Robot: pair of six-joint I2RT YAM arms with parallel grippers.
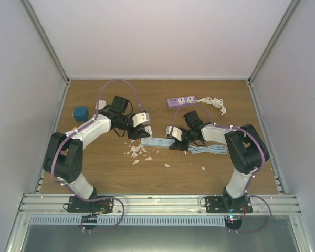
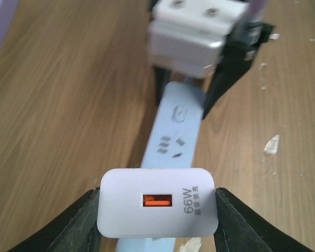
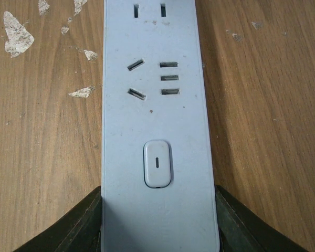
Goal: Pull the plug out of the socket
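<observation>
The left gripper (image 2: 157, 207) is clenched on the charger plug (image 2: 157, 202), a white block with rounded corners, an orange USB port and "66W" printed on its face. One black finger (image 2: 79, 226) presses against its left side and the other against its right. The plug sits over the near end of the power strip (image 3: 155, 105), a pale blue bar lying flat on the wooden table (image 1: 94, 173). From the left wrist view the strip runs out from under the plug, but I cannot tell whether the prongs are still seated in the socket or just clear of it.

The right gripper (image 3: 158, 210) is grasping the other end of the strip, a dark finger tight against each long edge, just behind the rocker switch (image 3: 157, 163). Ahead of the switch the strip shows a set of vacant socket slots.

From above, the two arms reach in toward each other at the middle of the table, with the strip lying between their grippers. White flakes (image 1: 136, 152) are scattered on the wood just in front of the strip. A bundled pale blue cable (image 1: 207, 149) lies beside the right arm. Further back there is a purple power strip (image 1: 181, 101) with a coiled white cord (image 1: 215, 103), and a small blue block (image 1: 81, 113) sits well off to the left
</observation>
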